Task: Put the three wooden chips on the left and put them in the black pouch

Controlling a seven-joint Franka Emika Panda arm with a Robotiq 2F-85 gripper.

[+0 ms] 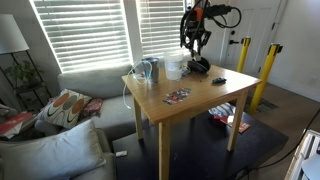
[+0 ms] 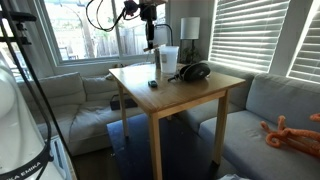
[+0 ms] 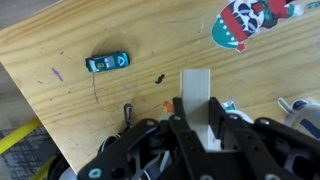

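1. A living room with slatted blinds and a grey sofa [image 1: 85, 85]; a wooden tabletop [image 1: 190, 108] stands in the middle.
2. The black pouch [image 1: 198, 66] lies at the far side of the tabletop, just right of a clear cup and a dark grey one.
3. The gripper [image 1: 195, 42] hangs above the pouch, not touching it (its jaws are closed on a pale piece).
4. Of the wooden chips, the wrist view shows perhaps one, the pale piece held upright between the gripper's jaws.
5. A small teal toy car [image 3: 107, 62] and a red-and-white sticker [image 3: 243, 20] lie farther off.
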